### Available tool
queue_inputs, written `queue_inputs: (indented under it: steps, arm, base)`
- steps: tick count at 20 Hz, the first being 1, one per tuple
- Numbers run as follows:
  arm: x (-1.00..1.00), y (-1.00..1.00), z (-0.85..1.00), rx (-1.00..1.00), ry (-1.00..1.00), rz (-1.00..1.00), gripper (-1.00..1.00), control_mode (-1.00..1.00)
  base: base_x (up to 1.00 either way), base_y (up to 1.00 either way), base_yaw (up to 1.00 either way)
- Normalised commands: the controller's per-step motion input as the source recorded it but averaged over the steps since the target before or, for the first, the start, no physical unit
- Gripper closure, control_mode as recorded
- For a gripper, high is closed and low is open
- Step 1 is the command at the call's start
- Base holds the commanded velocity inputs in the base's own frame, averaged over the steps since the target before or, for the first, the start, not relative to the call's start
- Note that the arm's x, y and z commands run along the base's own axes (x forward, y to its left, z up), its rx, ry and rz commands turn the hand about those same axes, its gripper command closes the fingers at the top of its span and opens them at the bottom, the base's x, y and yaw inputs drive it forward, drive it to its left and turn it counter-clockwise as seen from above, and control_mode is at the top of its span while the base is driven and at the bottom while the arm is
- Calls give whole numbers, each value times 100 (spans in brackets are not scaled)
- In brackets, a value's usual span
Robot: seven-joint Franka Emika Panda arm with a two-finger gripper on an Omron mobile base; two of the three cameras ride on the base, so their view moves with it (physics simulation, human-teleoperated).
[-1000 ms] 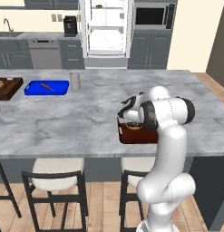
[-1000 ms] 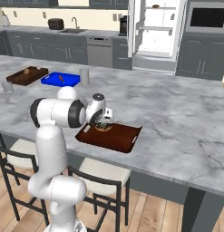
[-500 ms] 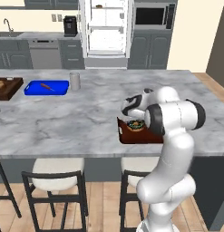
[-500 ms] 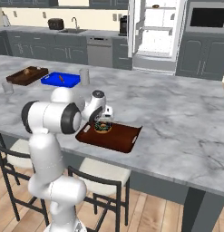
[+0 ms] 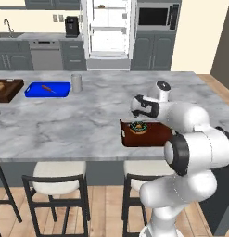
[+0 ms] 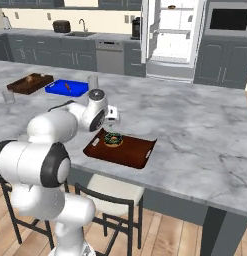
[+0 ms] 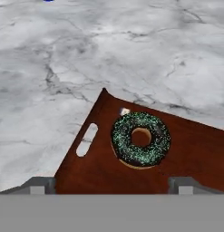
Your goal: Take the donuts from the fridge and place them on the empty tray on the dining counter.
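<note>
One donut (image 7: pixel 140 139) lies flat on the dark red-brown tray (image 7: pixel 195 158), near the end of the tray that has a handle slot. The tray sits on the marble desk (image 5: pixel 65 125), close to the edge where the robot stands. The fingers (image 7: pixel 111 186) hang right above the donut and are spread wide, with nothing between them. In the hand view the donut sits just ahead of the two tips, between them and a little to the right. It is a ring, so it has no long side.

The task speaks of more than one donut, and the tray holds just one. The fridge (image 6: pixel 172 37) stands far off, across the floor behind the desk, with its doors open. A small dark thing rests on its top shelf, but it is too small to tell if it is a donut. The likely next move is to lift the hand straight up from the tray and go back to the fridge. The bright blue tray (image 5: pixel 47 89) lies well away at the other end of the desk.

No words or labels can be read anywhere.
</note>
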Motion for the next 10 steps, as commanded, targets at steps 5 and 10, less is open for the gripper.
queue_inputs:
  steps: [5, 10]
  arm:
    - [-100, -46, 100, 0, -43, -2, -100, -100]
    - [-100, -32, 100, 0, -37, -10, -100, -100]
  base:
    - [0, 0, 0]
    - [0, 0, 0]
